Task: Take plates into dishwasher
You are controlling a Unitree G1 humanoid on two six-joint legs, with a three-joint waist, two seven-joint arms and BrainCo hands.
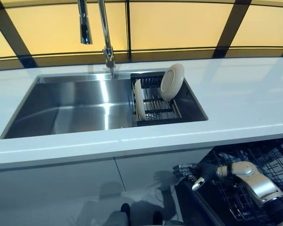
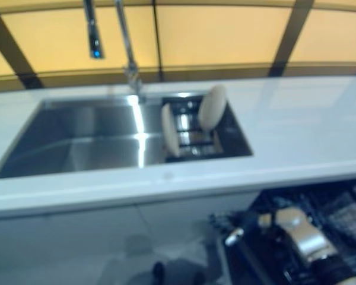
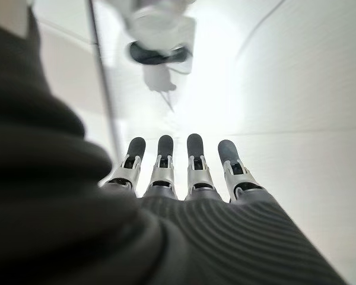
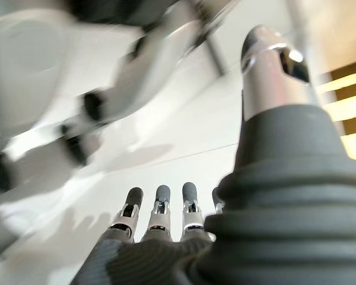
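Two white plates stand in a black dish rack (image 1: 156, 109) at the right end of the sink. One plate (image 1: 172, 81) leans against the rack's back, the other (image 1: 139, 100) stands on edge at its left side. My right hand (image 1: 198, 173) is low at the lower right, in front of the white cabinets and at the left edge of the open dishwasher's dark wire rack (image 1: 271, 162). Its fingers (image 4: 160, 211) are straight and hold nothing. My left hand (image 3: 190, 178) shows only in the left wrist view, fingers straight and empty, over a white surface.
A steel sink (image 1: 70, 106) is set into the white countertop (image 1: 245, 94), with a tall tap (image 1: 106, 33) behind it. White cabinet fronts (image 1: 61, 183) run below the counter. The dishwasher rack fills the lower right.
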